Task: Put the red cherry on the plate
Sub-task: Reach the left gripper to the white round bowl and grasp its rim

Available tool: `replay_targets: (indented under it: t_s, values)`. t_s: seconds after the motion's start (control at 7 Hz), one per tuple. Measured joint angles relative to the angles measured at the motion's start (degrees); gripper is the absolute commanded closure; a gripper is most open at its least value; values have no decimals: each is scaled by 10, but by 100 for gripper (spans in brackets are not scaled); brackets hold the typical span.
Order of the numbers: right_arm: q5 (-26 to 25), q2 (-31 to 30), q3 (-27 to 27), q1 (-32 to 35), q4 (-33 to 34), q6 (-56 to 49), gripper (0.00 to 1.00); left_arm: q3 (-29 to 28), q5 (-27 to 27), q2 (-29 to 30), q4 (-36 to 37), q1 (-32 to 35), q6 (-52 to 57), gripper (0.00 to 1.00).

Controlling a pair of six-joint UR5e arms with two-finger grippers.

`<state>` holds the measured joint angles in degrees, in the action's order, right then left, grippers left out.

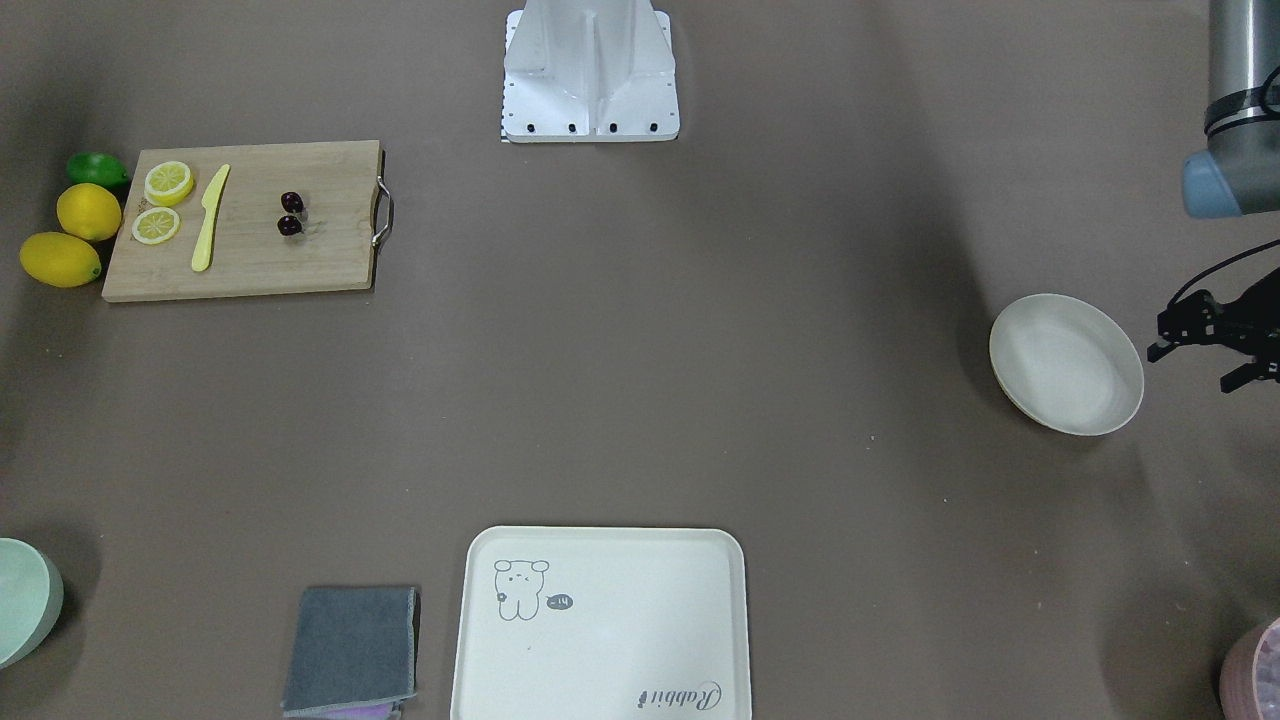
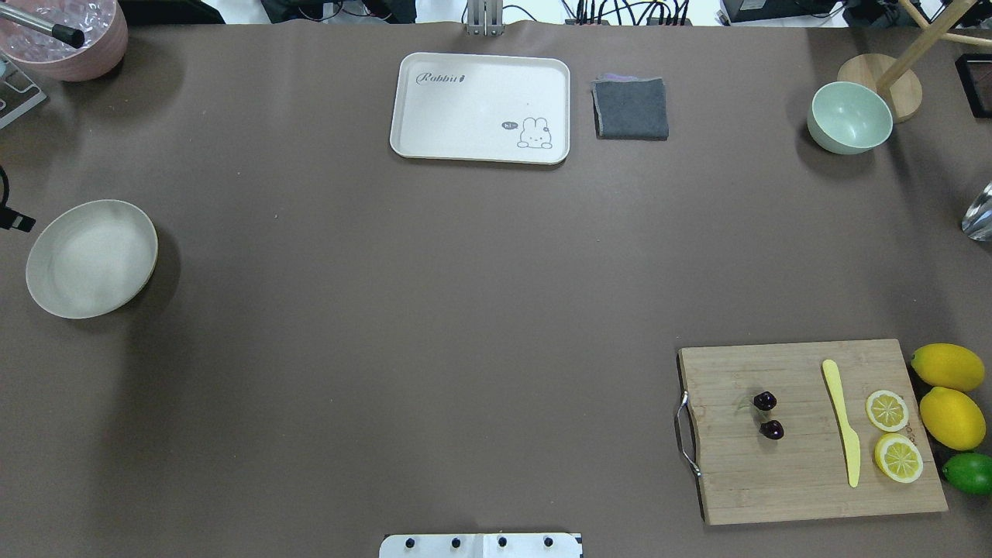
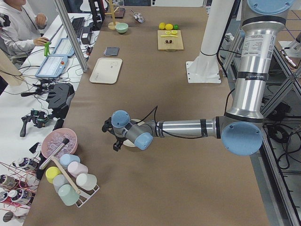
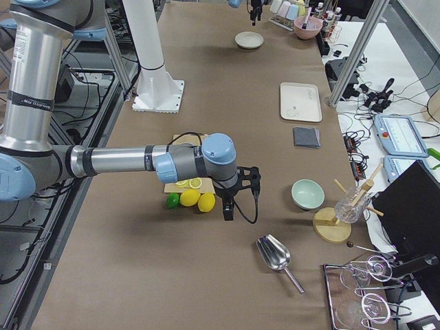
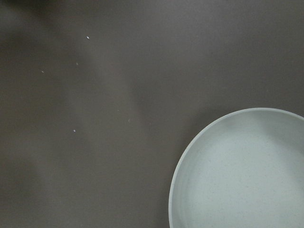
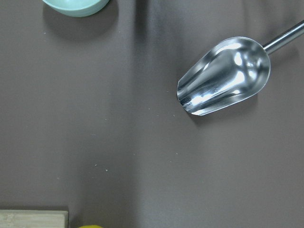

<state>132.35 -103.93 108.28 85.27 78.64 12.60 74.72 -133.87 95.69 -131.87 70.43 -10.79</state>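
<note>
The red cherry (image 1: 290, 213), two dark glossy fruits on thin stems, lies on a wooden cutting board (image 1: 250, 262) on the robot's right side, also seen as the cherry (image 2: 767, 415). The round cream plate (image 1: 1066, 363) sits far across the table on the robot's left, with nothing on it; the plate (image 5: 242, 171) fills the lower right of the left wrist view. My left gripper (image 1: 1190, 368) hovers just beside the plate, open and holding nothing. My right gripper (image 4: 237, 192) shows only in the exterior right view, past the lemons, open and holding nothing.
On the board lie a yellow knife (image 1: 210, 217) and two lemon slices (image 1: 168, 183); whole lemons (image 1: 88, 211) and a lime (image 1: 97, 168) sit beside it. A rabbit tray (image 1: 600, 625), grey cloth (image 1: 352, 648), mint bowl (image 2: 849, 118) and metal scoop (image 6: 223, 76) are around.
</note>
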Motion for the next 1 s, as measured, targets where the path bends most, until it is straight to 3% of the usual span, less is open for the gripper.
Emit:
replay_targets:
  t_s: [0.14, 0.29, 0.43, 0.86, 1.0]
  values:
    - [0, 0, -1, -9, -12, 18, 0, -19, 14, -1, -29, -15, -17, 39]
    - [0, 0, -2, -12, -16, 24, 0, -27, 19, -5, -44, -20, -25, 72]
    - [0, 0, -2, -13, -18, 26, 0, -30, 22, -8, -50, -23, -30, 84]
    - [0, 1, -2, -13, -19, 27, 0, -34, 22, -9, -52, -29, -33, 84]
    - [-1, 1, -2, -13, -19, 27, 0, -34, 21, -9, -52, -30, -34, 90]
